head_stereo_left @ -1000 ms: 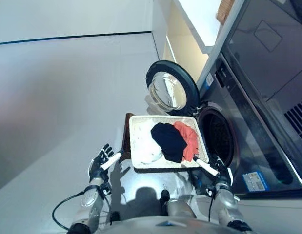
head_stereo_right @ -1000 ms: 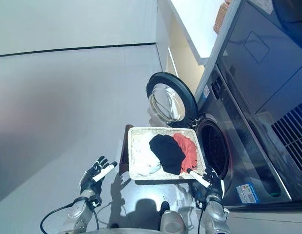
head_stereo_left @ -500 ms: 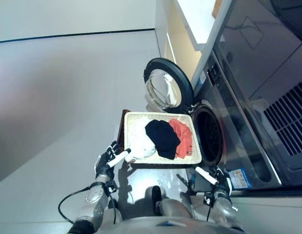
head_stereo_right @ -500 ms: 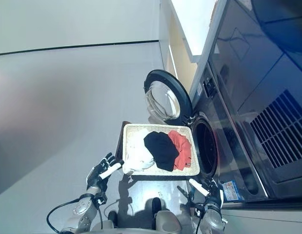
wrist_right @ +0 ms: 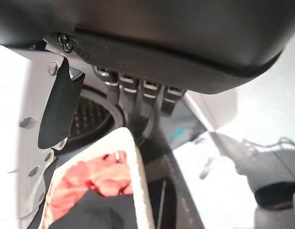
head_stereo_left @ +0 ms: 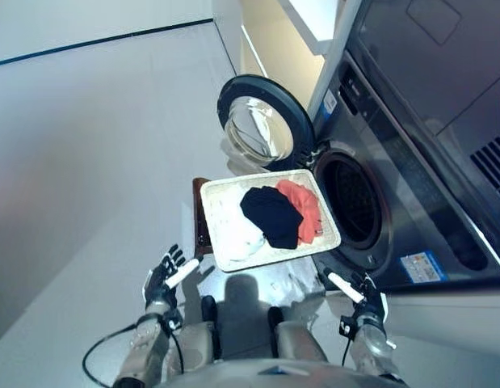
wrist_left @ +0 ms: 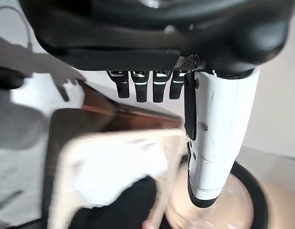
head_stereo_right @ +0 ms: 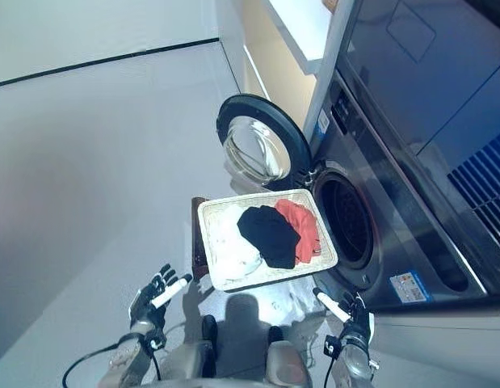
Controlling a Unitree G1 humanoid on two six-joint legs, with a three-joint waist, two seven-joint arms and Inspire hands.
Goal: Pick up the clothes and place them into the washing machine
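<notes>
A pale woven laundry basket (head_stereo_left: 213,212) sits on a dark brown stand (head_stereo_left: 199,218) just in front of the washing machine (head_stereo_left: 411,186). Three pieces of clothing lie in it: a white garment (head_stereo_left: 236,230) on the robot's left side, a black garment (head_stereo_left: 271,215) in the middle, partly over the others, and a red garment (head_stereo_left: 306,208) on the right, nearest the machine. None is in the drum (head_stereo_left: 349,202), which shows dark and open just beside the basket's right edge. The round door (head_stereo_left: 262,123) with its glass window stands swung wide open, beyond the basket's far end.

The left hand (head_stereo_left: 162,277) hangs low over the floor (head_stereo_left: 88,145), near the basket's near left corner but apart from it, fingers straight and spread, holding nothing. The right hand (head_stereo_left: 360,289) hangs near the basket's near right corner, below the drum opening, also with fingers extended and empty; neither hand touches the basket or the clothes.
</notes>
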